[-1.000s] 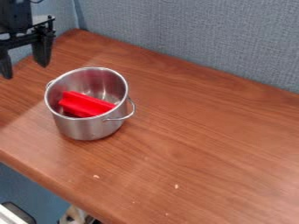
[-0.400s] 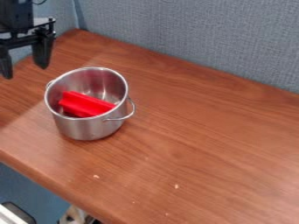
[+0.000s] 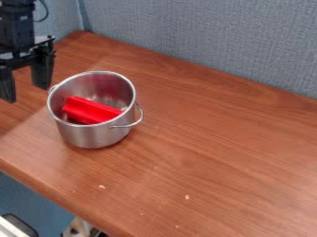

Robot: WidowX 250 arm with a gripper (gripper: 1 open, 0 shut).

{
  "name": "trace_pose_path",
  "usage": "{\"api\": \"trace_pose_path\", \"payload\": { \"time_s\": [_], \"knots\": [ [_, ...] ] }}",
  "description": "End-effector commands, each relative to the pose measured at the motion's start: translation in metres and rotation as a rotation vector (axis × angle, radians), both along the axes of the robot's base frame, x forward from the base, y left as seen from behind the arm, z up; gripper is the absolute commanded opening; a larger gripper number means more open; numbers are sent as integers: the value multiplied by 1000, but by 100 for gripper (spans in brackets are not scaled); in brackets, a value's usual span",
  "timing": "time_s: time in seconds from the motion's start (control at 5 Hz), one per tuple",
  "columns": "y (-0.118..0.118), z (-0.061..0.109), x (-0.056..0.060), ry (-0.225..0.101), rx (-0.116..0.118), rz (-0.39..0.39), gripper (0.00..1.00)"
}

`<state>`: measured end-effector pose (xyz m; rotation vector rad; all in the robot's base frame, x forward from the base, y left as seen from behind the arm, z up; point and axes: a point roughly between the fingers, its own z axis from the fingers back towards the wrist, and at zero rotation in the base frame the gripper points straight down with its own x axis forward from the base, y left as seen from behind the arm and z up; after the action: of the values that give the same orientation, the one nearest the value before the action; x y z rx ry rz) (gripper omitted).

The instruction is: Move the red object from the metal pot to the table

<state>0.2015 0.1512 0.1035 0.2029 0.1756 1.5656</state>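
The metal pot [image 3: 95, 111] stands on the left part of the table [image 3: 210, 139], its small handle turned to the right. Inside it lies the red object [image 3: 89, 109], tilted against the pot's wall. My gripper [image 3: 25, 76] hangs at the far left, a little to the left of the pot and slightly behind it. Its two dark fingers [image 3: 47, 65] point down and stand open, with nothing between them.
A blue-grey wall [image 3: 210, 32] runs behind the table. The table's front edge cuts diagonally across the lower left, and below it a dark gap and some small items [image 3: 74, 228] show.
The gripper has come down and slightly forward toward the pot, staying open. The pot and the red object have not moved.
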Motion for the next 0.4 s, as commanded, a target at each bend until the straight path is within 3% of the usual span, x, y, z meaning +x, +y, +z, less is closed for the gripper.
{"api": "trace_pose_path", "payload": {
  "time_s": [0.0,0.2],
  "knots": [
    [-7,3,-5,-43,25,85,100],
    [-3,-9,3,-50,-10,141,100]
  ]
}}
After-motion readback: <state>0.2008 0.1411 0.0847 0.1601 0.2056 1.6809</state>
